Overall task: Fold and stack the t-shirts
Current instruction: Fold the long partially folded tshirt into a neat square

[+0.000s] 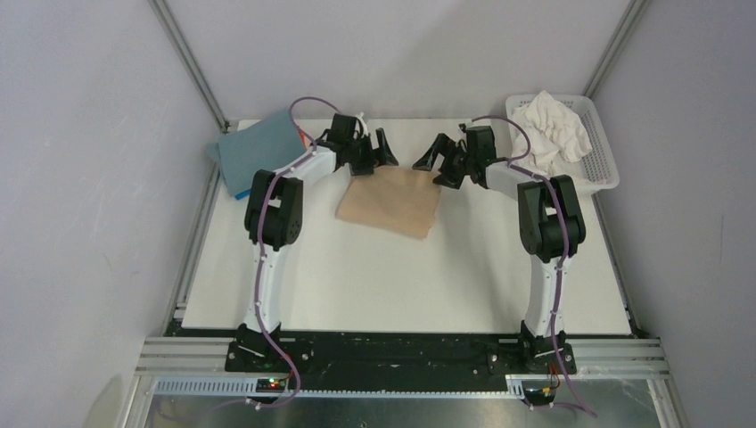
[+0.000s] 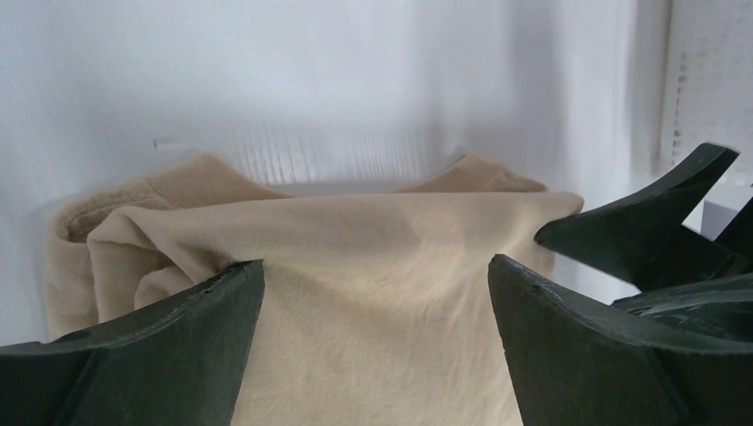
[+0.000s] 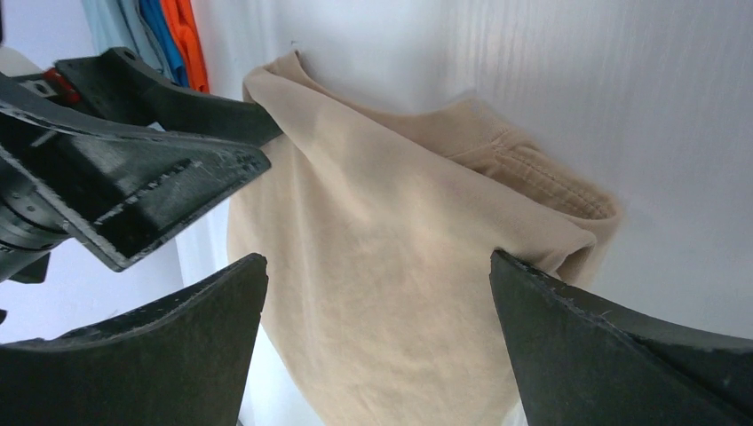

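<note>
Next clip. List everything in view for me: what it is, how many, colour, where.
tan t-shirt: 1, tan-beige, folded, far middle of table
shirt stack: 1 pile, grey-blue on top, bright blue and orange edges showing, far left corner
white t-shirt: 1, white, crumpled in basket
basket: 1, white slotted plastic, far right corner
table: 1, white
left tool: 1, black, open, at tan t-shirt's far left corner
right tool: 1, black, open, at its far right corner

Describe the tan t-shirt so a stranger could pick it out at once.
On the white table, look to the far middle, where the left pincer and right pincer nearly meet. The tan t-shirt lies there, folded into a flat rectangle. Unlike the grey-blue pile in the far left corner and the crumpled white shirt in the basket, it is beige and alone.
</note>
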{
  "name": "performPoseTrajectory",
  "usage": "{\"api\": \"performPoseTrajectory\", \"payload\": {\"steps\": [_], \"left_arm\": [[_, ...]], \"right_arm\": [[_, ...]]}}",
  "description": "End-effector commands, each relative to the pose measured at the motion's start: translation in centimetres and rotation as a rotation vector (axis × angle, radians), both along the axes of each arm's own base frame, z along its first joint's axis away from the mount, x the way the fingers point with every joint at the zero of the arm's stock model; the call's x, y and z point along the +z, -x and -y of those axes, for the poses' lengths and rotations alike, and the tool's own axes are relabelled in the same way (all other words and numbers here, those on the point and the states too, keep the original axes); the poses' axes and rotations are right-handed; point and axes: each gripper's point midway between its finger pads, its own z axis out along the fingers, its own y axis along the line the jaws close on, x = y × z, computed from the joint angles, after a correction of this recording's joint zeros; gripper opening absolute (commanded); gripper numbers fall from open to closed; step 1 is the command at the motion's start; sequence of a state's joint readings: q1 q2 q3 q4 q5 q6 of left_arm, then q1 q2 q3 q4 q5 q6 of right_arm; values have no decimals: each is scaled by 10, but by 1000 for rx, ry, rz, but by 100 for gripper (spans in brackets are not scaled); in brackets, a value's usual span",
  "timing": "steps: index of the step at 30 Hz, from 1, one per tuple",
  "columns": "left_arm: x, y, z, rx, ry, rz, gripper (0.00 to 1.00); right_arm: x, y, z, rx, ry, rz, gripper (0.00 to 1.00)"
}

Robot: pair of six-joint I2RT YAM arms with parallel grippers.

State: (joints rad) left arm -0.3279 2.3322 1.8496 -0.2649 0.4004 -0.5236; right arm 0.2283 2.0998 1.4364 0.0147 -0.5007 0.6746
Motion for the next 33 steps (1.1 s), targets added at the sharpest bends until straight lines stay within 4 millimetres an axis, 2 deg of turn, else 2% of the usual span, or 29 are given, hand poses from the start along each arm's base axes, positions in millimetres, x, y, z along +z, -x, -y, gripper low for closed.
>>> {"api": "performPoseTrajectory", "payload": {"steps": [1, 3, 5, 8, 9, 10, 13, 14, 15, 16, 17, 18, 19, 20, 23, 24, 25, 26, 27, 28, 30, 31, 32, 33], "left_arm": [[4, -22, 0, 51, 12, 6, 100], [-18, -12, 0, 63, 9, -68, 100], [-32, 2, -4, 79, 24, -145, 100], [-32, 27, -11, 91, 8, -189, 100], [-26, 40, -15, 87, -11, -184, 100], [-23, 44, -20, 104, -40, -170, 100], [-12, 82, -29, 109, -105, -157, 100], [-12, 91, -30, 111, -119, -159, 100], [-14, 108, -33, 122, -148, -167, 100], [-27, 125, -39, 128, -173, -195, 100], [-18, 132, -38, 145, -183, -169, 100], [-30, 147, -43, 152, -204, -190, 100], [-22, 152, -42, 160, -199, -170, 100], [-26, 159, -44, 161, -203, -177, 100], [-3, 157, -42, 159, -181, -119, 100], [14, 153, -38, 153, -158, -81, 100], [23, 151, -36, 148, -146, -63, 100], [40, 149, -32, 134, -120, -29, 100], [50, 150, -30, 129, -109, -10, 100], [65, 155, -27, 120, -96, 26, 100], [80, 170, -20, 96, -85, 62, 100], [77, 179, -19, 83, -84, 57, 100], [84, 190, -9, 44, -61, 64, 100], [77, 199, -7, 27, -61, 53, 100]], "right_arm": [[-10, -15, 5, -19, 35, -14, 99], [-19, -15, 6, -25, 44, -31, 100], [-31, -13, 10, -42, 61, -68, 99], [-48, -2, 15, -48, 77, -137, 100], [-51, 6, 16, -48, 80, -156, 100], [-51, 11, 17, -47, 82, -166, 99], [-56, 38, 17, -37, 87, -204, 100], [-56, 43, 16, -28, 80, -205, 99], [-59, 56, 14, -16, 81, -222, 99], [-59, 63, 11, -2, 78, -227, 99], [-60, 75, 12, 4, 82, -236, 99], [-59, 81, 10, 11, 83, -237, 99], [-57, 92, 11, 12, 85, -240, 99], [-55, 95, 11, 8, 94, -227, 99], [-30, 100, 17, -12, 124, -167, 99], [-12, 98, 17, -17, 117, -126, 99], [-4, 97, 19, -26, 119, -110, 99], [17, 96, 20, -34, 109, -65, 99], [23, 99, 20, -39, 119, -56, 99], [41, 102, 20, -33, 120, -15, 99], [55, 116, 17, -13, 143, 5, 100], [54, 127, 13, 1, 157, -8, 99], [55, 137, 12, 9, 150, -13, 99], [56, 146, 4, 27, 124, -25, 99]]}}
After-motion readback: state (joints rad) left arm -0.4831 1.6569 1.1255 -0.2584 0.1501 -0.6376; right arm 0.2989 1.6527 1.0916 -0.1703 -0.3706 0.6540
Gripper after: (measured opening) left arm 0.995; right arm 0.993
